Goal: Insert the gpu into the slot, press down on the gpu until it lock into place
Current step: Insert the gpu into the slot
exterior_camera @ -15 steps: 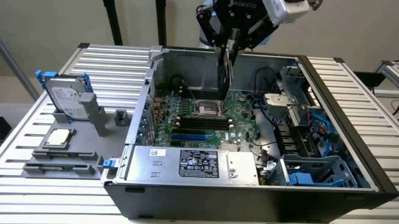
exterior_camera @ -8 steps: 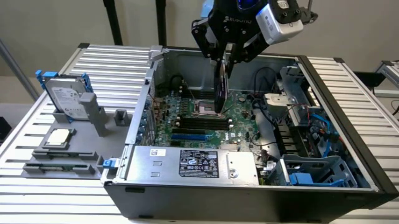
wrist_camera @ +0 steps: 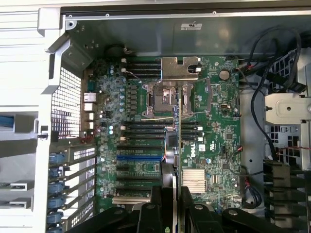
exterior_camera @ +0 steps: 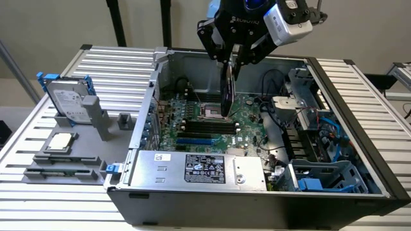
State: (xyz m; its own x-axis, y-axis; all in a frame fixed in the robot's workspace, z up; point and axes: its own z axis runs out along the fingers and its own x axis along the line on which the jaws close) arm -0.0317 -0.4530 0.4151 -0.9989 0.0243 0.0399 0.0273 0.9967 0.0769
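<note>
**Exterior view:** gripper [exterior_camera: 231, 60] clenched on the card [exterior_camera: 226, 91], which hangs upright, edge down, above the motherboard [exterior_camera: 250, 120] and apart from the blue slot [exterior_camera: 194, 142].

**Wrist view:** card [wrist_camera: 180, 131] seen edge-on beside the processor socket [wrist_camera: 160, 99], well off the slot [wrist_camera: 138, 158].

**Risk:** lowered misaligned, its edge could strike board parts.

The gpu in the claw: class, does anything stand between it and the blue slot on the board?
Nothing visible does. The gpu hangs edge-down in the claw above the board, and the blue slot lies bare, open from above.
</note>
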